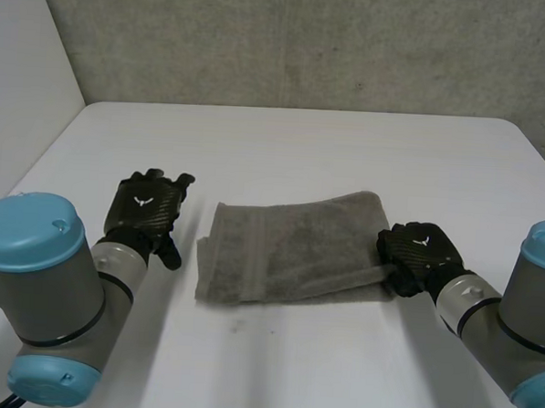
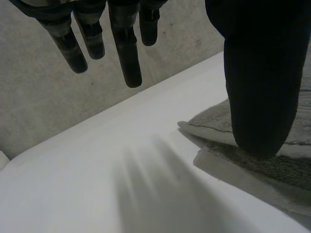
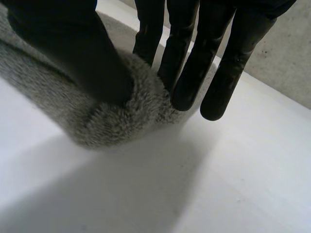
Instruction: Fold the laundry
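Head view: the towel (image 1: 289, 246) lies in the middle of the bench (image 1: 303, 142). It is a grey oblong that looks folded at least once, with a doubled layer along its left end. The left hand (image 1: 142, 208) sits just beside that left end, apart from the cloth. The right hand (image 1: 418, 255) is at the towel's right end, at the near corner.

Left wrist view: the fingers (image 2: 127, 63) hang straight and a little spread, and the thumb (image 2: 260, 87) stands well off from them with nothing between. The hand is wide and empty above bare bench, and the towel's edge lies beyond the thumb.

Right wrist view: the thumb (image 3: 82, 63) presses into the towel's rounded end from one side and the fingers (image 3: 194, 73) stand against it on the other. The cloth bulges between them. I read that as a pinch on the right end, though the fingers are nearly straight.

The step in hand looks like a further fold, with the right end to go over onto the left. For that the right hand must lift its end clear without dragging the whole towel, then carry it across and lay it square on the far end. The left hand is well placed to press down the left end as an anchor. With only one corner held, the other right corner may sag and the edges land askew.
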Action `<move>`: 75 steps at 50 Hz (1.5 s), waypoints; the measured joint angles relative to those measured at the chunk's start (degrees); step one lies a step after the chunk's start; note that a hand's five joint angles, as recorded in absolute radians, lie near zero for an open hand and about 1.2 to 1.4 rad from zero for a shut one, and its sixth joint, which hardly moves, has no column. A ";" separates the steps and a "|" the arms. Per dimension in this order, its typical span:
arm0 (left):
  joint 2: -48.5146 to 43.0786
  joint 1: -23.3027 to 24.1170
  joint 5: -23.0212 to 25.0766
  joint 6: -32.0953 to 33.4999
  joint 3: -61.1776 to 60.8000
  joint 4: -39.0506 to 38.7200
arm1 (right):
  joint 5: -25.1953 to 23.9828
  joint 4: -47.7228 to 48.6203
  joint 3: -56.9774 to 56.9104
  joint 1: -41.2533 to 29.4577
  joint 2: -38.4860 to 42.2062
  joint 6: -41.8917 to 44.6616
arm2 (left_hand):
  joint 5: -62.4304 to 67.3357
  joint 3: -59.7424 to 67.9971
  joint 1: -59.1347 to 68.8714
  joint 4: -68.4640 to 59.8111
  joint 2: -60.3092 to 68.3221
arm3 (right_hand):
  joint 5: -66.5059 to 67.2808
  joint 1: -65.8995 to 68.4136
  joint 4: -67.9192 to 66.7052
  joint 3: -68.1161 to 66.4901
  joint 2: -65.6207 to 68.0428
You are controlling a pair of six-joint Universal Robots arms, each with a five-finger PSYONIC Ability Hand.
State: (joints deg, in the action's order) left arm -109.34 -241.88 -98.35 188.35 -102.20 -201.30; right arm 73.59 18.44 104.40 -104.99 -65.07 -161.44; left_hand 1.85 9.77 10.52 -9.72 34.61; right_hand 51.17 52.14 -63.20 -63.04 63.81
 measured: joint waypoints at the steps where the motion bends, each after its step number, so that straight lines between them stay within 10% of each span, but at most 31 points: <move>1: 0.25 -0.23 0.00 0.00 -0.14 -0.09 | 0.31 0.97 -0.53 -0.01 0.93 1.41 | 0.00 0.00 0.00 0.00 0.00 | 4.10 1.56 -4.30 -4.14 3.31; 16: 2.15 -0.87 -0.09 -0.09 -0.69 -0.21 | 3.63 0.81 -8.72 -4.61 -1.13 4.96 | 0.00 0.00 0.00 0.12 0.00 | 5.05 1.85 -4.97 -4.65 3.34; 36: 2.38 -2.39 -0.18 -0.09 -0.91 -1.40 | -0.97 -0.37 -21.60 -30.60 13.19 4.18 | 0.00 0.00 0.00 0.12 0.00 | 5.34 1.85 -5.03 -4.66 3.34; 48: 2.30 -2.15 0.03 -0.13 -0.73 -1.34 | -0.61 -5.33 -22.67 -26.83 5.10 -4.54 | 0.00 0.00 0.00 0.12 0.00 | -45.37 -37.80 47.79 47.36 -47.43; 60: 1.05 1.68 3.99 -9.32 8.40 0.82 | -0.45 -10.79 -22.21 -13.76 -2.66 -19.73 | 0.00 0.14 0.00 -0.06 0.00 | -47.60 -39.93 49.67 50.90 -50.54; 75: -14.37 8.50 6.09 -18.04 24.91 15.72 | -0.63 -14.93 -26.77 -12.07 7.01 -17.31 | 0.00 0.16 0.00 -0.21 0.00 | -47.63 -39.93 49.67 50.90 -50.54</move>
State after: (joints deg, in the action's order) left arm -123.71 -233.38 -92.26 170.31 -77.29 -185.58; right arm 72.96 3.51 77.64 -117.06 -58.05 -178.74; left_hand 1.85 9.93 10.52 -9.93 34.61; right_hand 3.53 12.21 -13.52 -12.14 13.27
